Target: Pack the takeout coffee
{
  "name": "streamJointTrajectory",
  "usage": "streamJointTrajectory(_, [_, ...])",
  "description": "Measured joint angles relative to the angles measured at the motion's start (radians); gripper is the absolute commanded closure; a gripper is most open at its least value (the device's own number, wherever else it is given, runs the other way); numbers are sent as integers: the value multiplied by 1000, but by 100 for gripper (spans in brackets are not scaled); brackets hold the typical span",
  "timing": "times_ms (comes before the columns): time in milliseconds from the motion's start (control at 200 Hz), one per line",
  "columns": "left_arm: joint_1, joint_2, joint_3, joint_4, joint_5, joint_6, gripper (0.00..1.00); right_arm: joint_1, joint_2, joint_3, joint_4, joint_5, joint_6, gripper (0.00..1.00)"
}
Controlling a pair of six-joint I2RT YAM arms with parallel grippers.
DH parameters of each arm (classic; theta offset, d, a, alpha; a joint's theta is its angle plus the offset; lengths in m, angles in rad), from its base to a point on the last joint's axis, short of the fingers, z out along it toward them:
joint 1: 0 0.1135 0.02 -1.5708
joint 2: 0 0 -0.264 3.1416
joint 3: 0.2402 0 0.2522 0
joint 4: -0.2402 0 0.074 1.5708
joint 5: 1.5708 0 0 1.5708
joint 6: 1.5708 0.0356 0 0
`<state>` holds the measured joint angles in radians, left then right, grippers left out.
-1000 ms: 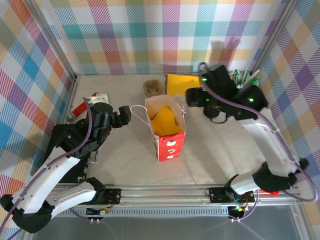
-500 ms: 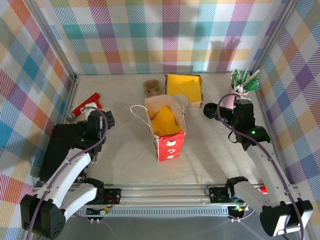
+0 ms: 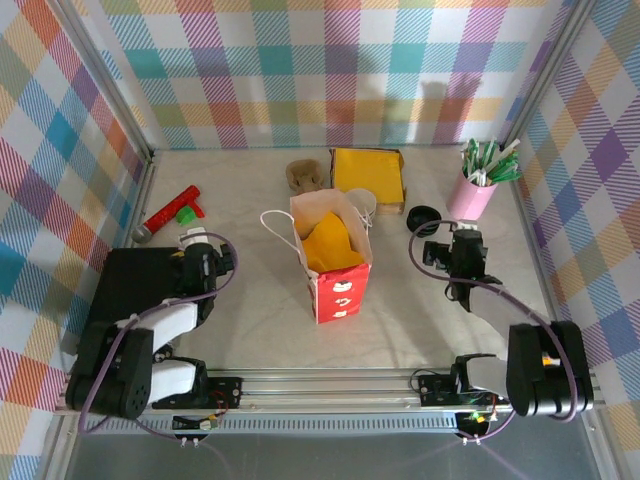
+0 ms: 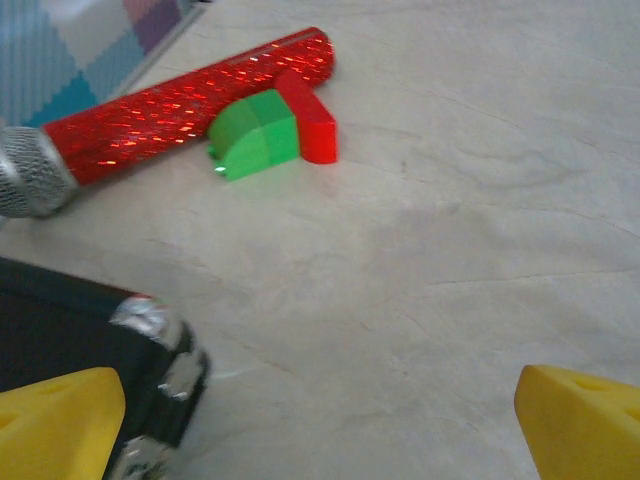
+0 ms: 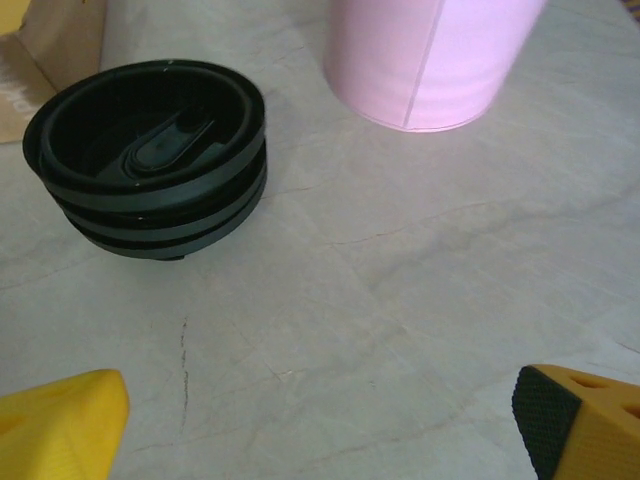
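The takeout coffee is hidden from every view. The red paper bag [image 3: 332,262] stands open at the table's middle with a yellow napkin [image 3: 330,240] lying in its mouth. My left gripper [image 3: 204,250] rests low to the left of the bag, well apart from it. In the left wrist view the left gripper [image 4: 320,430] is open over bare table. My right gripper [image 3: 461,247] sits to the right of the bag. It [image 5: 320,430] is open too, with nothing between its yellow fingertips [image 5: 62,424], pointing toward a stack of loose black lids [image 5: 150,155].
A pink cup [image 3: 472,198] of green-and-white sticks stands at the back right, beside the black lids [image 3: 423,215]. A yellow box [image 3: 368,172] and a brown carrier [image 3: 303,177] lie behind the bag. A red glitter tube [image 4: 190,110], a green block [image 4: 255,135] and a black tray [image 3: 125,290] are at left.
Both arms have drawn back from the bag and folded down toward the near edge. The right gripper has opened wider and now faces the black lids.
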<state>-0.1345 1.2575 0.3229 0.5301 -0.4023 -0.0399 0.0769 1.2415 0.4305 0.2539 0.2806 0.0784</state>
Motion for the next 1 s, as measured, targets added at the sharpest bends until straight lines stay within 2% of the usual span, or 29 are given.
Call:
streamJointTrajectory(305, [27, 300, -21, 406, 164, 53, 0, -10, 164, -27, 377, -132, -74, 1])
streamJointTrajectory(510, [27, 314, 22, 388, 146, 51, 0, -16, 277, -42, 524, -174, -83, 1])
streamJointTrajectory(1000, [27, 316, 58, 362, 109, 37, 0, -40, 293, -41, 548, -212, -82, 1])
